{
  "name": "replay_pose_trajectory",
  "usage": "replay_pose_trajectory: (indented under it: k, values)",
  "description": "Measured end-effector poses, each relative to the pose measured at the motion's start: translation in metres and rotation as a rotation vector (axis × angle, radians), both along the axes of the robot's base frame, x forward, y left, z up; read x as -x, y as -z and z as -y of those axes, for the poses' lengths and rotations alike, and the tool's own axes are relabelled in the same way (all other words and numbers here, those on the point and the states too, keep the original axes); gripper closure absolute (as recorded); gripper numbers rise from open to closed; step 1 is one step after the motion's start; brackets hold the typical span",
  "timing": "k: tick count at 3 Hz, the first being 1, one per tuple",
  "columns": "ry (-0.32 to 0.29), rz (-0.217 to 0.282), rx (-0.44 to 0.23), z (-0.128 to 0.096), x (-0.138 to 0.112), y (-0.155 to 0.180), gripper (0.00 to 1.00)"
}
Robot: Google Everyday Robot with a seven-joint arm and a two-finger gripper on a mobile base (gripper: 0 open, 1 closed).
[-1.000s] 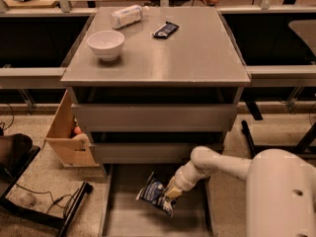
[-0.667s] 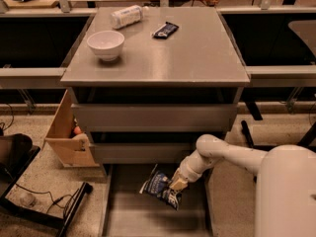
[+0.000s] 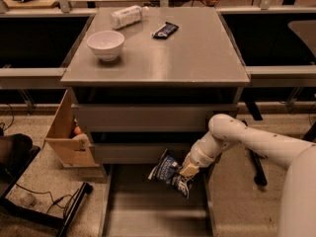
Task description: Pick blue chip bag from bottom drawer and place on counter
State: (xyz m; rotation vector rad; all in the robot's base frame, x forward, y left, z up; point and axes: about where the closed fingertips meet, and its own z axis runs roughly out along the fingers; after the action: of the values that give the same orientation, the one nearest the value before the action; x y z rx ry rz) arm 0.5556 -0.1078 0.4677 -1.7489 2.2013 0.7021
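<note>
Since a sec ago the arm has pulled up and to the right. The crumpled navy-blue foil chip bag (image 3: pixel 168 173) w/ white lettering has come up with it. It was low over the drawer floor; now it hangs higher, its top corner overlapping the lower edge of the drawer front above.

The robot's tan two-finger hand (image 3: pixel 186 171) is pinched narrow on the bag's right edge, and the foil droops left and down from the grip. The white jointed arm (image 3: pixel 222 130) reaches in from the right, elbow bent up beside the cabinet, wrist angled down toward the bag.

Below, the deep plain grey bottom drawer (image 3: pixel 148 211) stands pulled out, a tray w/ low side walls. The bag is over its rear part and looks clear of the floor, tho I can't be sure of the gap.

Up top, the broad flat grey tabletop (image 3: pixel 187 58) of the cabinet carries three things:
- a round white bowl (image 3: pixel 105 44) on the left
- a pale plastic bottle (image 3: pixel 127 16) lying on its side at the back edge
- a slim dark snack bar wrapper (image 3: pixel 165 30) just right of the bottle

All three are well apart from the bag. On the floor left of the cabinet sits a tan open-topped box (image 3: pixel 66 137), w/ black cables (image 3: pixel 49 201) trailing nearer me.
</note>
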Motion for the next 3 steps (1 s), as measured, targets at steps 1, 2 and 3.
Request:
replay_pose_trajectory:
  k: [1, 2, 3]
  values:
    - [0.000, 0.000, 0.000, 0.000, 0.000, 0.000, 1.00]
    - [-0.016, -0.002, 0.011, -0.006, 0.000, -0.004, 1.00]
    - [-0.018, 0.006, 0.042, -0.006, 0.009, -0.037, 1.00]
